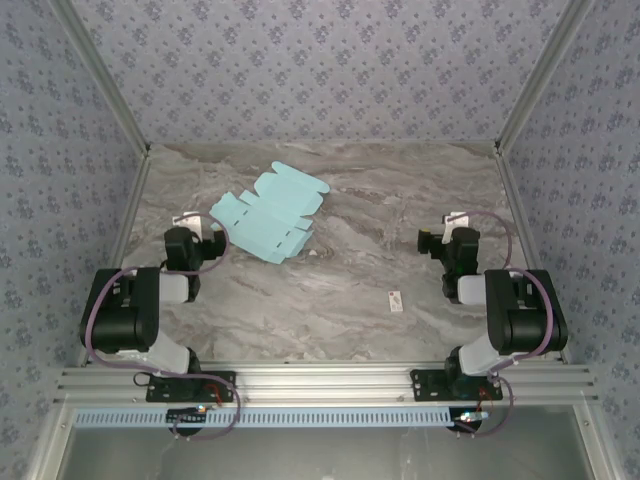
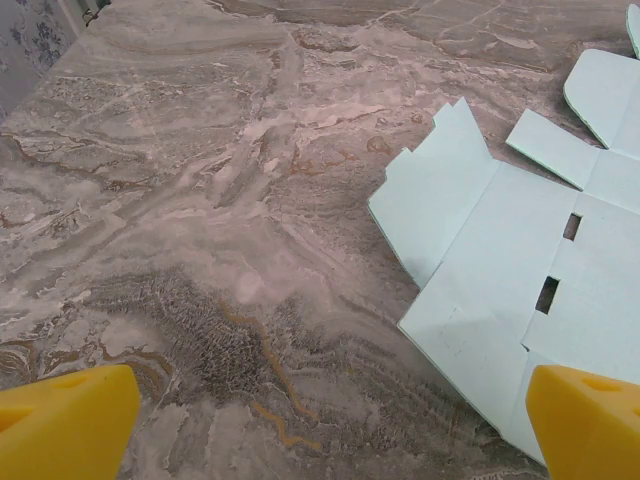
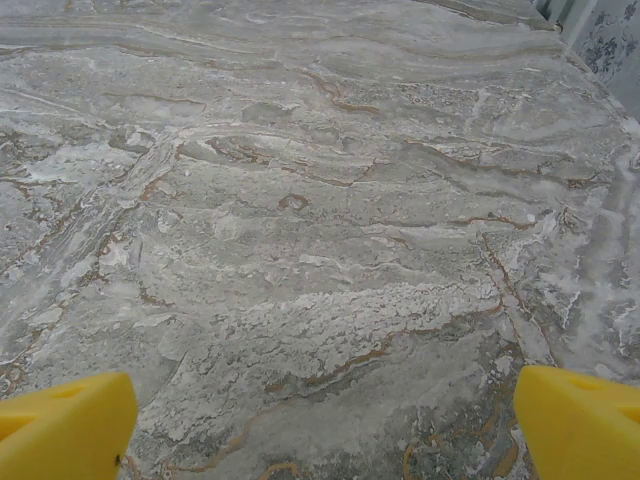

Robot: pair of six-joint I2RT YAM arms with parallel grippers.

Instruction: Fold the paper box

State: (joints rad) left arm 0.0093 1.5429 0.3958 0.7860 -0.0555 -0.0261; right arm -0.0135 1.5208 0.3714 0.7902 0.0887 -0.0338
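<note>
left hand (image 2: 320, 428): yellow fingers stood wide, empty, low over desk (image 1: 350, 290), just beside near-left flap of paper box (image 1: 268, 212).
right hand (image 3: 320, 428): wide, empty, over bare marble, well apart from box.
paper box: flat die-cut sheet, unfolded, lay left of centre.
risk, judged: thin card sat flush on slick stone, so fingers could shove sheet instead of lifting edge; one-handed fold could spring back or crease off score.
small white tag (image 1: 395, 300): stray, near right.
surface: glossy grey-brown veined marble.
room: patterned blue-grey walls (image 1: 320, 60) on three sides.
</note>
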